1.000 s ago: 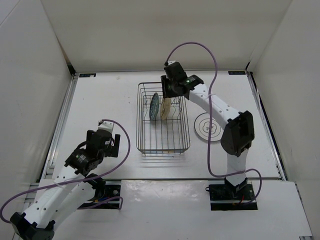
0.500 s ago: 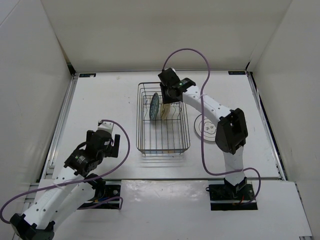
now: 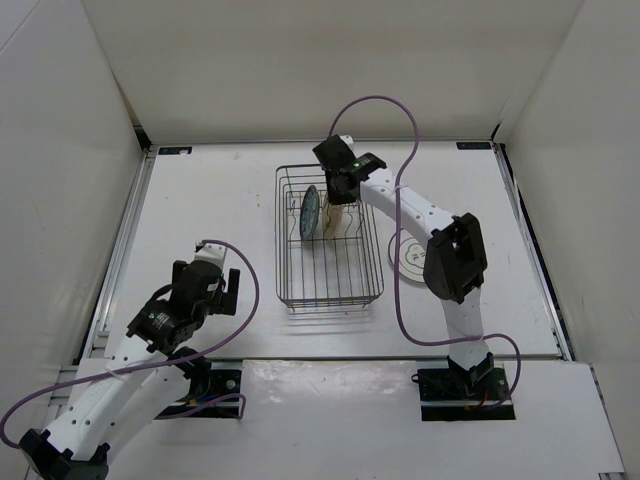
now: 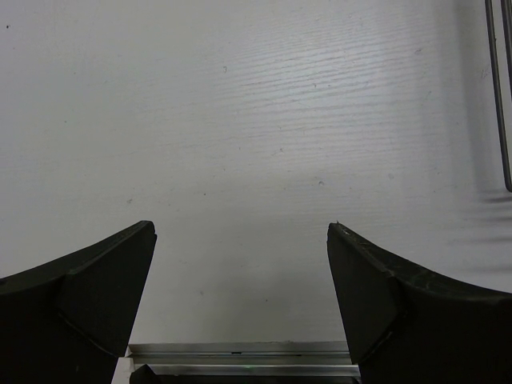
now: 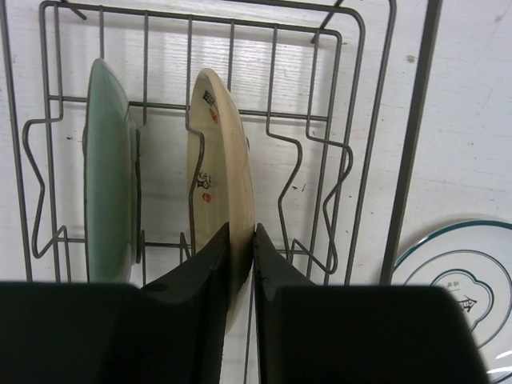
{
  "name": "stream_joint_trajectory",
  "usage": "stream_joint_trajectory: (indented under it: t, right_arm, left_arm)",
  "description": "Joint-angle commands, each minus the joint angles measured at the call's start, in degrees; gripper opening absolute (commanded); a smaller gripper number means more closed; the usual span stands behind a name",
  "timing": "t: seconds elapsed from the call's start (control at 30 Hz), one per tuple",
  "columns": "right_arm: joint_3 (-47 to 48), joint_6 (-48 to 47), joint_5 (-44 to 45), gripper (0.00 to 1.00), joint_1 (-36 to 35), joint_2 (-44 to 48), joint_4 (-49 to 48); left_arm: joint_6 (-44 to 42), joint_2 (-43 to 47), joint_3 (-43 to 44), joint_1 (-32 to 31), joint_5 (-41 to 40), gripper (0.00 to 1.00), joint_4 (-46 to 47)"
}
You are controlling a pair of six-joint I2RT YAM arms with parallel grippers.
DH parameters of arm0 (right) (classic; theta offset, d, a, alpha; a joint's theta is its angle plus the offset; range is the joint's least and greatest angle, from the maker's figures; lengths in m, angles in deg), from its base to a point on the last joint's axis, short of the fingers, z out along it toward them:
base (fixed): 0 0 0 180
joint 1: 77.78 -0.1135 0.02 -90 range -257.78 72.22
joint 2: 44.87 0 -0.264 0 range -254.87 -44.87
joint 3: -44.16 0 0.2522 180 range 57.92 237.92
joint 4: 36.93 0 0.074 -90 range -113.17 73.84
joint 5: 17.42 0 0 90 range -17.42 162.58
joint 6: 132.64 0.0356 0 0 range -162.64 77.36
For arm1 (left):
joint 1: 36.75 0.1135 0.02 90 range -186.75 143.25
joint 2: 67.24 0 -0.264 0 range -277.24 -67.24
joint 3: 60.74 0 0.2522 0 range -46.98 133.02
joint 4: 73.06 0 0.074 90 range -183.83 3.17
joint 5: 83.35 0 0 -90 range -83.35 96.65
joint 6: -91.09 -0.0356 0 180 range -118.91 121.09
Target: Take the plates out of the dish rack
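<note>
The dark wire dish rack (image 3: 328, 290) stands mid-table. The teal-blue plate (image 3: 310, 212) and the cream-beige plate (image 3: 331, 221) stand on edge between its tines; both show in the right wrist view, teal (image 5: 108, 168) left of cream (image 5: 222, 176). My right gripper (image 5: 242, 236) is shut on the cream-beige plate's rim, over the rack's far end (image 3: 338, 190). The white plate with dark rim ring (image 3: 408, 252) lies flat on the table right of the rack, partly under my right arm. My left gripper (image 4: 240, 240) (image 3: 205, 285) is open and empty over bare table, left of the rack.
White walls enclose the table on three sides. A metal rail (image 4: 240, 350) runs along the table edge under my left gripper. A rack wire (image 4: 496, 88) shows at the right edge of the left wrist view.
My right arm has come down over the rack's far end and now covers more of the white plate. The left arm has not moved.
</note>
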Motion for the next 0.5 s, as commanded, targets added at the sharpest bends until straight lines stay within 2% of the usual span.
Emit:
stream_joint_trajectory:
  t: [0.0,0.2,0.47]
  right_arm:
    - [3.46,0.9,1.67,0.14,-0.35,0.43,0.68]
    - [4.33,3.97,2.63,0.12,-0.27,3.42,0.68]
    - [7.5,3.45,7.38,0.08,-0.35,7.81,2.26]
  left_arm:
    - [0.01,0.56,-0.37,0.17,0.73,0.99,0.75]
    - [0.01,0.82,-0.46,0.08,0.56,0.99,0.67]
    - [0.0,1.0,-0.46,0.17,0.56,0.99,0.58]
